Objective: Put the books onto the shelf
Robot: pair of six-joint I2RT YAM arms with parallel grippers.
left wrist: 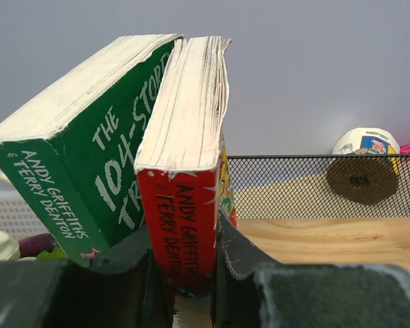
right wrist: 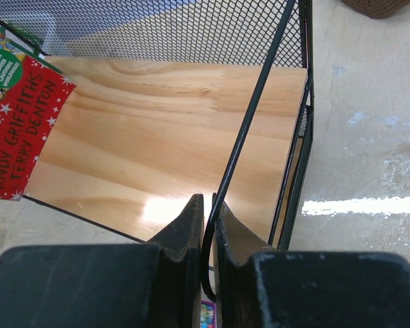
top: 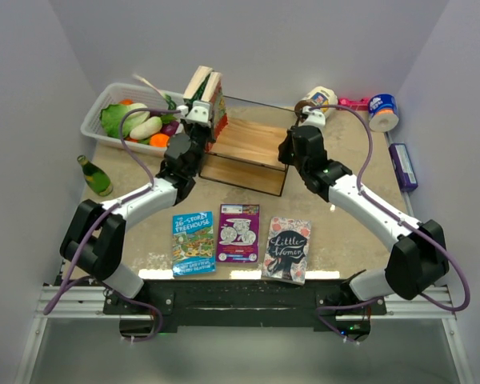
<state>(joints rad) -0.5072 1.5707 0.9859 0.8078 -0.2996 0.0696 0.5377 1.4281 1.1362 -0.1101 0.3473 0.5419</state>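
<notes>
Two of the five books are at the shelf (top: pixel 248 148) and three are left. At its left end the green book (left wrist: pixel 89 157) leans to the left. Just beside it is the red book (left wrist: pixel 184 225), and my left fingers (left wrist: pixel 229 246) are grasping it at the upper spine; I judge it is not yet released. My right fingers (right wrist: pixel 191 219) are clenched on a thin black wire of the shelf at its right side, I think to keep it steady.

The Treehouse book (top: pixel 194 242), the purple book (top: pixel 238 233) and Little Women (top: pixel 287 249) lie flat in a row on the counter (top: pixel 336 240), near the arm bases.

The vegetable basket (top: pixel 92 128) stands close at the left of the shelf, with a green bottle (top: pixel 96 176) in front of it. A long purple box (top: pixel 402 166) lies far right. The shelf board is free, so nothing blocks the way.
</notes>
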